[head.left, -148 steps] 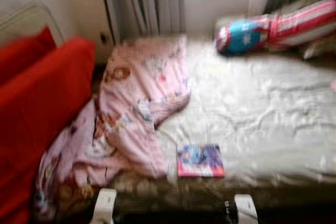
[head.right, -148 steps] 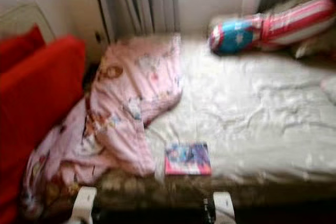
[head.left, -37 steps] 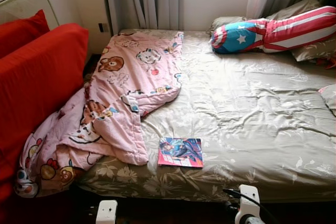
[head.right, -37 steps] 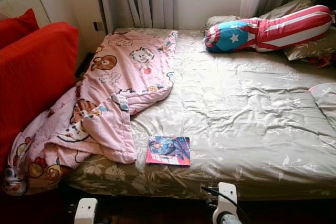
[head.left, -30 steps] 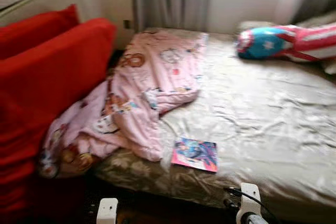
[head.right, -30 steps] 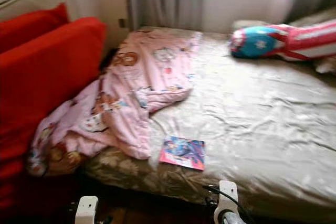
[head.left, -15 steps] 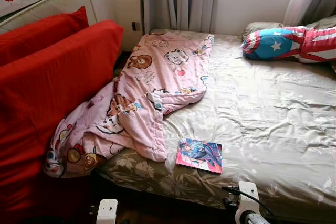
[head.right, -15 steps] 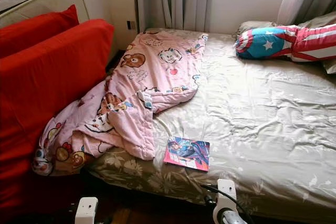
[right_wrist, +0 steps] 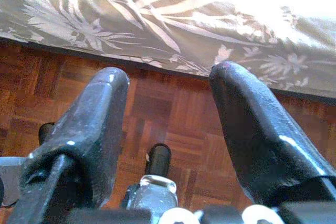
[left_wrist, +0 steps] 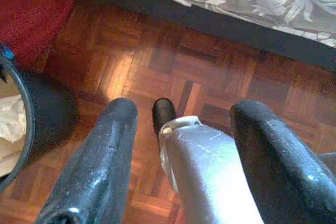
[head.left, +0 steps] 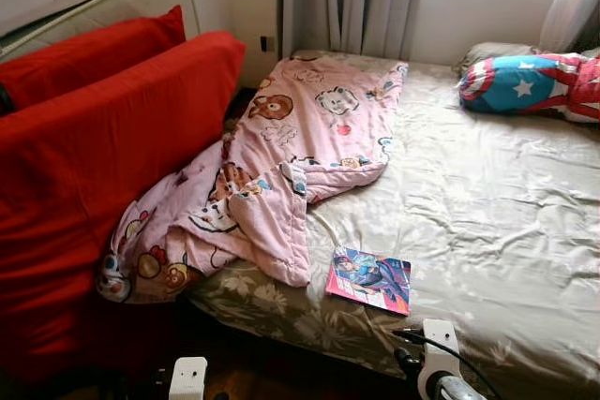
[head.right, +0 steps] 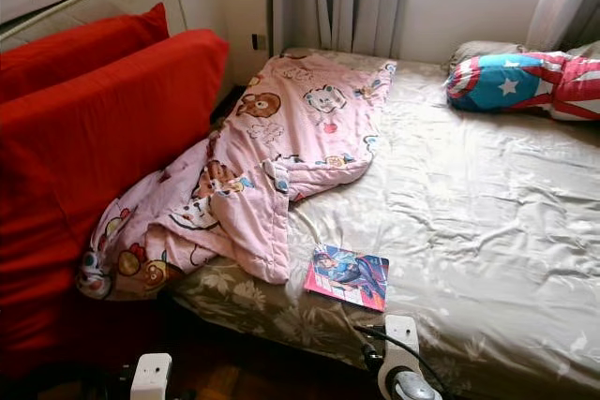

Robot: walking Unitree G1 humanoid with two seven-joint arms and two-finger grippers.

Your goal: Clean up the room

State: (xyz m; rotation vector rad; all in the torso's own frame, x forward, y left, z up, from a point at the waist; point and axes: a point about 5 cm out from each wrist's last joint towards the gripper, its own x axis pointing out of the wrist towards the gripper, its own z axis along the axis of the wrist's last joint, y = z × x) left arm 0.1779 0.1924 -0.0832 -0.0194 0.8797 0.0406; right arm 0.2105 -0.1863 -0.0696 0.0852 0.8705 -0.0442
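1. The red cushions (head.left: 103, 147) stand propped at the far left, beside the bed; they look soft and bulky, and need no gripping yet.
2. The pink blanket (head.left: 272, 175) lies rumpled on the left part of the bed (head.left: 506, 203), one end spilling over the edge toward the floor. It should be light, limp and easy to drag; a pinch on a thick fold near the hanging corner looks best.
3. The left gripper (left_wrist: 184, 145) hangs low over the parquet floor (left_wrist: 173, 61), fingers spread wide, empty.
4. The comic book (head.left: 369, 280) lies flat near the bed's front edge, just beside the blanket's tip. It seems thin, glossy and floppy, probably slippery; take it by an edge.
5. The right gripper (right_wrist: 168, 129) hangs before the bed's side, fingers wide apart, empty.
6. The star-patterned pillow (head.left: 525, 83) rests at the far right.
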